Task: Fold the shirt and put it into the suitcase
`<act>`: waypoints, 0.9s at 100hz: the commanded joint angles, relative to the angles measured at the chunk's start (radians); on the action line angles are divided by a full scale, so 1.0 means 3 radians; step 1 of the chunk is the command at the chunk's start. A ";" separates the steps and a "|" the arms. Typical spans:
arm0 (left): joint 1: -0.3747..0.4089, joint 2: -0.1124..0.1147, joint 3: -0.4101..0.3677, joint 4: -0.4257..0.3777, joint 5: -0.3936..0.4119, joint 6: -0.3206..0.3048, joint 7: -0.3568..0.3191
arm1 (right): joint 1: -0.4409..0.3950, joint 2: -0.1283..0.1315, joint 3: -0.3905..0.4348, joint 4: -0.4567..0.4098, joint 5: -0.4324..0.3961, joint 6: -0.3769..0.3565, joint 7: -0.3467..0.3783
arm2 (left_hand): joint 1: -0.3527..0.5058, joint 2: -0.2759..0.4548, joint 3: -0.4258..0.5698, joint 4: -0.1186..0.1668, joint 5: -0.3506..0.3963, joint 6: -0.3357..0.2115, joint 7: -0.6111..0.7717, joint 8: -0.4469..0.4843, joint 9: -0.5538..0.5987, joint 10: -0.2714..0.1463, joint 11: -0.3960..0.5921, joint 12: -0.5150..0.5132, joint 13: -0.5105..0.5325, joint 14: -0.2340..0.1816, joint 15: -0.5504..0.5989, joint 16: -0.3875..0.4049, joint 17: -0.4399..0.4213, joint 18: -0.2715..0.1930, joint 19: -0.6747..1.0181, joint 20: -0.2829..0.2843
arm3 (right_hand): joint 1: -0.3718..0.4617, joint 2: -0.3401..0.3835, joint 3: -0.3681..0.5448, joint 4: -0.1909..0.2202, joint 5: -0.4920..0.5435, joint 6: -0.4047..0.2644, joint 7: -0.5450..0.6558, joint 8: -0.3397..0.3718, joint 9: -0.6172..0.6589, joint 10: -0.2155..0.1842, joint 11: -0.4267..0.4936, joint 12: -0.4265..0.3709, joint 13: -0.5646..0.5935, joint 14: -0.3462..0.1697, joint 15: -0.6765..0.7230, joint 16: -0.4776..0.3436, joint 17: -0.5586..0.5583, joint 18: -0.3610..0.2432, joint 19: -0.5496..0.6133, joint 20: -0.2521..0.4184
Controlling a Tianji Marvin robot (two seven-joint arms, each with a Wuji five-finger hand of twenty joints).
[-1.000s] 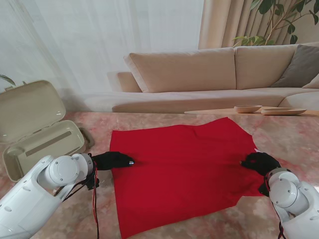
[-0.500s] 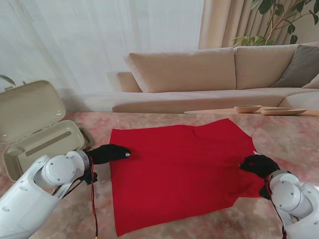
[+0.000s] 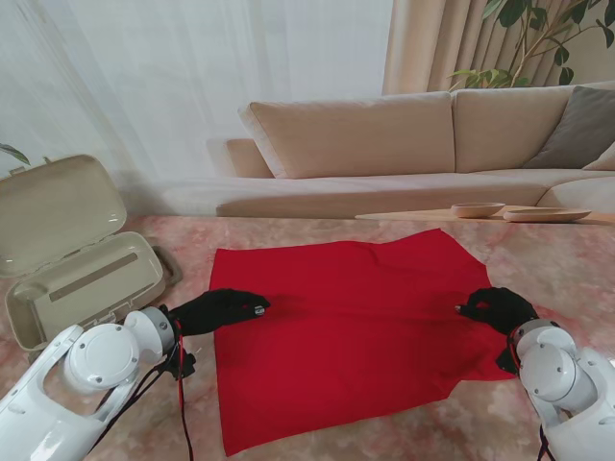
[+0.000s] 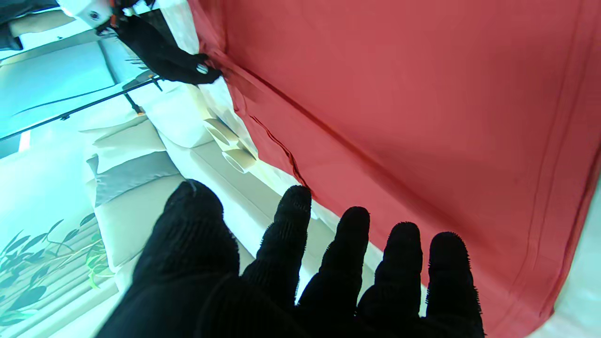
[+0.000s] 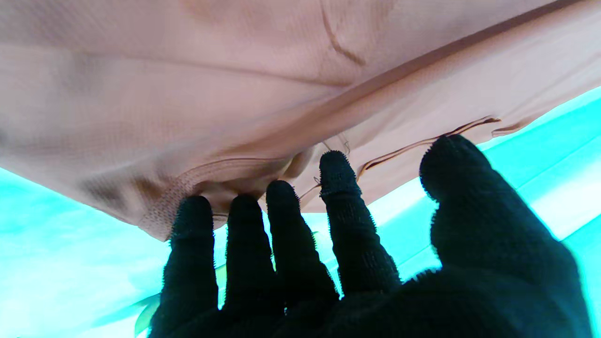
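Partly hidden, the red shirt's (image 3: 351, 331) side edges lie under both gloved hands; it lies flat mid-table, long axis running left to right; whether either hand pinches fabric, I cannot tell; left hand (image 3: 219, 309) has fingers extended; right hand (image 3: 498, 307) curls at the edge; suitcase (image 3: 69, 248) open, far left.

Bright, even daylight through sheer curtains (image 3: 192, 77); soft shadows; wrist views overexposed, cyan-tinted (right one washed out, blurred)
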 commanded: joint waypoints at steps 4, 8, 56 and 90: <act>0.0174 0.0017 -0.0008 -0.0124 -0.0088 0.0074 -0.0065 | 0.0045 -0.0018 -0.0029 0.0045 -0.0014 -0.0010 -0.0009 | -0.0005 0.0009 -0.0138 0.0036 -0.0017 -0.0043 -0.0048 -0.0020 0.0061 0.0053 0.0003 0.0000 -0.0033 0.0110 -0.0059 -0.0036 -0.0020 0.0030 0.0088 0.0042 | 0.0060 0.0004 -0.0059 0.0112 -0.0045 -0.0047 0.0013 0.0032 0.0031 -0.0001 0.0000 0.0000 -0.0033 -0.0004 -0.0008 0.0035 -0.0006 0.0069 -0.0028 0.0087; 0.0206 0.0023 -0.0016 -0.0157 -0.0134 0.0090 -0.0102 | 0.0066 -0.0022 -0.0041 0.0064 -0.0017 -0.0012 -0.0035 | -0.0007 0.0013 -0.0138 0.0037 -0.0022 -0.0041 -0.0056 -0.0023 0.0055 0.0063 -0.0004 -0.0006 -0.0035 0.0112 -0.0058 -0.0035 -0.0022 0.0031 0.0094 0.0043 | 0.0060 -0.0002 -0.0057 0.0114 -0.0040 -0.0047 0.0016 0.0033 0.0033 0.0001 0.0000 0.0001 -0.0030 0.0002 -0.0008 0.0035 -0.0004 0.0071 -0.0029 0.0087; 0.0248 0.0098 0.0158 -0.0173 -0.0268 0.0146 -0.0408 | 0.0409 -0.0070 -0.0229 0.0479 -0.0056 0.0031 -0.0413 | -0.0037 0.0052 -0.0138 0.0041 -0.0061 -0.0036 -0.0101 -0.0028 0.0050 0.0084 -0.0002 -0.0020 -0.0035 0.0125 -0.0041 -0.0021 -0.0027 0.0021 0.0138 0.0037 | 0.0030 -0.0069 0.0116 0.0118 -0.0043 -0.0018 0.0033 0.0038 -0.0005 -0.0001 0.0078 0.0029 -0.0053 -0.0027 -0.0014 0.0018 -0.0016 0.0042 -0.0057 0.0061; 0.0150 0.0166 0.0294 -0.0040 -0.0151 0.0154 -0.0649 | 0.0428 -0.0083 -0.0264 0.0532 0.0103 0.0133 -0.0366 | -0.0041 0.0063 -0.0136 0.0045 -0.0106 -0.0040 -0.0115 -0.0023 0.0042 0.0084 0.0018 -0.0012 -0.0039 0.0121 -0.0031 -0.0010 -0.0027 0.0008 0.0146 0.0030 | 0.0004 -0.0058 0.0161 0.0087 -0.0072 -0.0019 0.0023 0.0041 -0.0049 -0.0006 0.0116 0.0018 -0.0087 -0.0038 -0.0014 0.0014 -0.0045 0.0020 -0.0059 0.0064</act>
